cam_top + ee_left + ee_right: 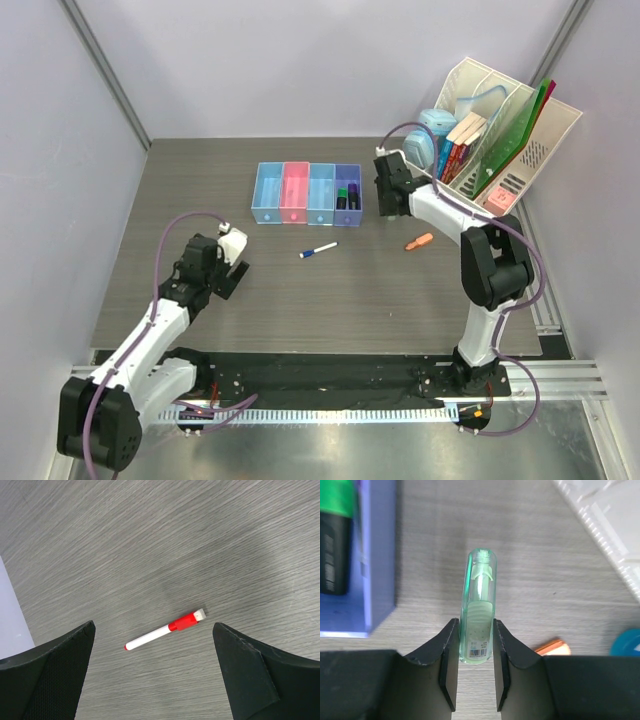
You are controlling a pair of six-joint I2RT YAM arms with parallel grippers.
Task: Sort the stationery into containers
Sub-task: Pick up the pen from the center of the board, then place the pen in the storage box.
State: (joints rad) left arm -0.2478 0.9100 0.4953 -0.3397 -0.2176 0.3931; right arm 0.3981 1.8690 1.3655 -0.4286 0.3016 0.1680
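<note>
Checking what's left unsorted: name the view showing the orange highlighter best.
Top external: the orange highlighter lies whole on the table. Right wrist shows only one end beside the right gripper; left wrist shows none.

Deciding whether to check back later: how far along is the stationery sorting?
Done: a green highlighter and a purple one lie in the purple tray. In hand: the right hand is shut on a translucent green item beside that tray. Left: the blue-capped marker and orange highlighter lie loose on the table, and the red-capped marker lies under the open left hand.
</note>
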